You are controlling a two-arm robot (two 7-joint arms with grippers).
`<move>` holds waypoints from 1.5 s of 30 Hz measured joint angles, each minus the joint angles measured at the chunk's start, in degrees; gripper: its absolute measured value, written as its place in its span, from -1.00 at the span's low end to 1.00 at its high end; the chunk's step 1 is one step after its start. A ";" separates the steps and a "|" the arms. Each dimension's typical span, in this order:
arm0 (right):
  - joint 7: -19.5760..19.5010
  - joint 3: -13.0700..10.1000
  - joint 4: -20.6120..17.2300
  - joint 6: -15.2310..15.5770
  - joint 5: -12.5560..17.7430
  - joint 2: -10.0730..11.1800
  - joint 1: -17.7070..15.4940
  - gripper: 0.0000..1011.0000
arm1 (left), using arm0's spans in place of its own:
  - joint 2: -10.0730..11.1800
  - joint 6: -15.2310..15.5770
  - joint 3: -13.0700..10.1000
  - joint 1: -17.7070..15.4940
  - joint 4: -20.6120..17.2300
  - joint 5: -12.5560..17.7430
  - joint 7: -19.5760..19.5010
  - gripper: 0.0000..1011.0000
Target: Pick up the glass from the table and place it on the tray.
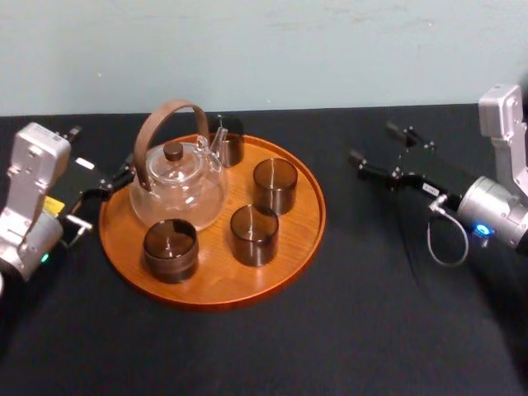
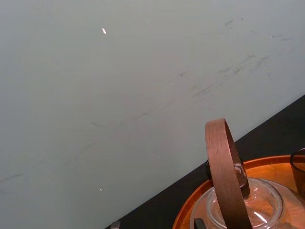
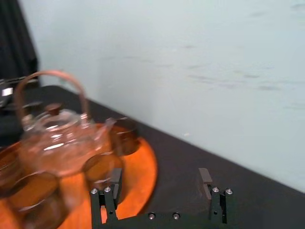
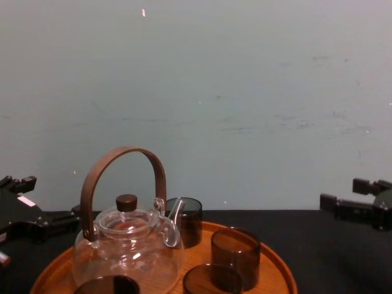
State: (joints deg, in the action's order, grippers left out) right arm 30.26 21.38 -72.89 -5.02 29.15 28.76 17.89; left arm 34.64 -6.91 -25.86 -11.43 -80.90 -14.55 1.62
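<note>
The round wooden tray (image 1: 216,282) lies left of centre on the black table (image 1: 379,297). Several dark brown glasses stand on it: one at the back (image 1: 228,145), one at the right (image 1: 275,186), one in the middle (image 1: 254,235) and one at the front left (image 1: 171,251). No glass stands on the bare tabletop. My right gripper (image 1: 371,142) hovers open and empty to the right of the tray, clear of its rim; the right wrist view shows its fingers (image 3: 114,185) spread wide, facing the tray (image 3: 143,167). My left gripper (image 1: 101,153) sits open by the tray's left rim.
A clear glass teapot (image 1: 177,188) with a brown arched handle and a dark lid knob fills the tray's back left, close to the left gripper. A pale wall runs behind the table. The black tabletop stretches wide to the front and right.
</note>
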 joint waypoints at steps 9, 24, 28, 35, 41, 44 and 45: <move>-7.60 -2.53 3.76 -2.07 -3.17 -4.15 1.29 0.98 | 0.00 0.00 0.00 0.00 0.00 0.00 0.00 0.98; -11.69 -3.82 7.37 -2.76 -6.80 -6.99 2.11 0.98 | 0.00 0.00 0.00 0.00 0.00 0.00 0.00 0.98; -11.67 -3.79 7.36 -2.76 -6.79 -6.95 2.11 0.98 | 0.00 0.00 0.00 0.00 0.00 0.00 0.00 0.98; -11.62 -3.73 7.25 -2.74 -6.76 -6.88 2.11 0.98 | 0.00 0.00 0.00 0.00 0.00 0.00 0.00 0.98; -11.58 -3.70 7.20 -2.71 -6.67 -6.86 2.08 0.98 | 0.00 0.00 0.00 0.00 0.00 0.00 0.00 0.98; -11.56 -3.68 7.18 -2.70 -6.65 -6.84 2.07 0.98 | 0.00 0.00 0.00 0.00 0.00 0.00 0.00 0.98; -11.56 -3.68 7.17 -2.69 -6.64 -6.84 2.07 0.98 | 0.00 0.00 0.00 0.00 0.00 0.00 0.00 0.98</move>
State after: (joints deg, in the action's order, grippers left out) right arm 18.71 17.70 -65.72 -7.71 22.51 21.92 19.96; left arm 34.64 -6.91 -25.86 -11.43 -80.90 -14.55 1.62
